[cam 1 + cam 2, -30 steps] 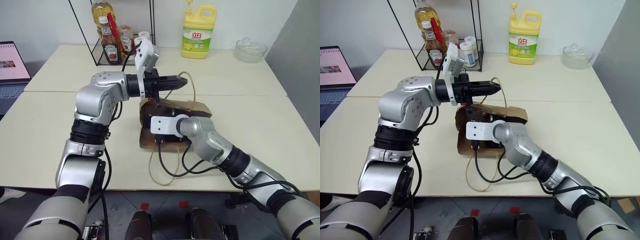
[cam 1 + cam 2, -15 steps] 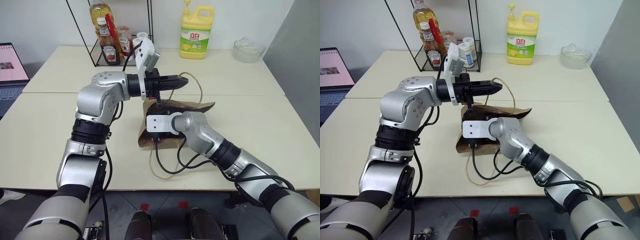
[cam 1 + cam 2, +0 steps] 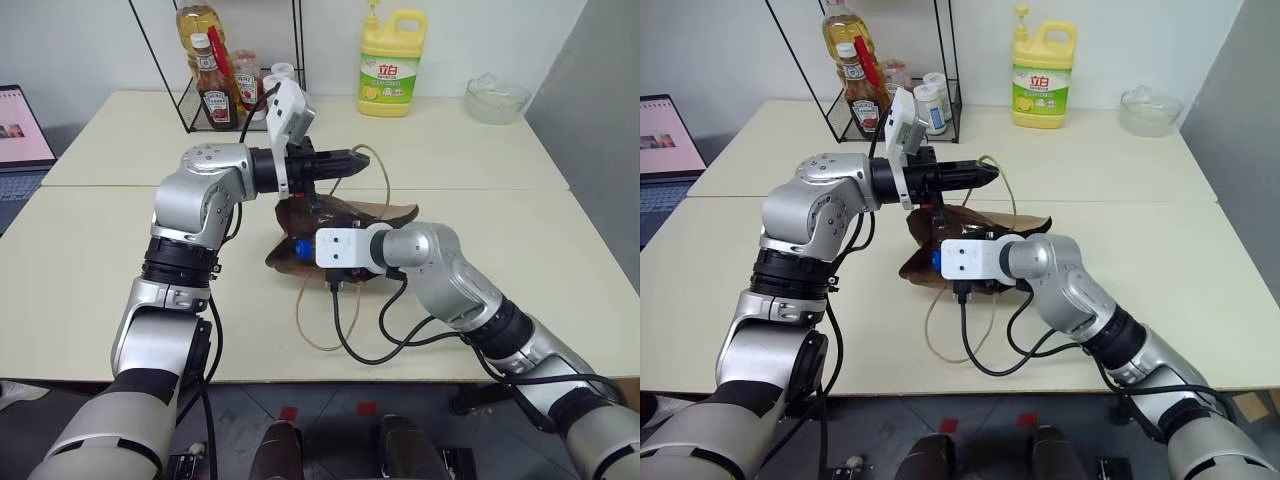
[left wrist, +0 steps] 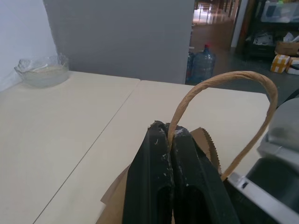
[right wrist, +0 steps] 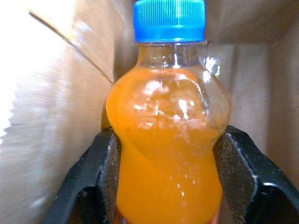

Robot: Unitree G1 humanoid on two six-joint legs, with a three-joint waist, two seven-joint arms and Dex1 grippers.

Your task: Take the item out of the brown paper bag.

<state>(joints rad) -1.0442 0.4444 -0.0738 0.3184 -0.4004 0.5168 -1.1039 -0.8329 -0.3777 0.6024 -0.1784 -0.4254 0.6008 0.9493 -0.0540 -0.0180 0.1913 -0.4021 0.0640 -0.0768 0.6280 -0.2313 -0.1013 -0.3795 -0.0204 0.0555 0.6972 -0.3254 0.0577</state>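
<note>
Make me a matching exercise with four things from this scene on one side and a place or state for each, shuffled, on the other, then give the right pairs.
Things:
1. orange drink bottle
2. bag handle
3. yellow detergent bottle
4. glass bowl

States or places:
A. standing at the table's far edge, beside the wire rack
B. pinched in the left gripper
C. at the far right corner
D. between the right gripper's jaws, inside the paper bag

Pairs: 1-D, 2-B, 3-A, 4-C

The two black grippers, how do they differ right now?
The left gripper is pinched shut on the brown paper bag's tan cord handle, held above the bag. The right gripper is inside the bag, clasping the blue-capped orange drink bottle. Both are gripping something.
</note>
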